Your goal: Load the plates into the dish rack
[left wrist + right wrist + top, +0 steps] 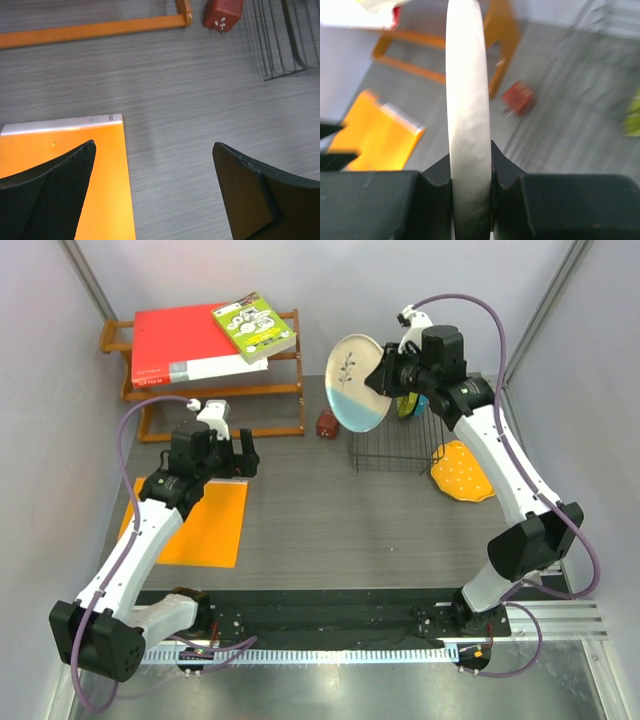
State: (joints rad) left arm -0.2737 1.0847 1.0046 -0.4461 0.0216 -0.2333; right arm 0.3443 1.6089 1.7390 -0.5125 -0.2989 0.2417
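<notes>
Cream plate (355,380) up on edge, rim pinched in the right hand (392,375), hanging above the left end of the dish rack (390,452). That's a thin grip: it could swing, clip a wire or miss its slot. Left hand (237,454) gapes empty over the orange mat (200,525)

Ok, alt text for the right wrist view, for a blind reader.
The right gripper clamps the cream plate edge-on, up the frame's middle. Blurred beneath: grey table, orange mat, small red block, wooden shelf.
</notes>
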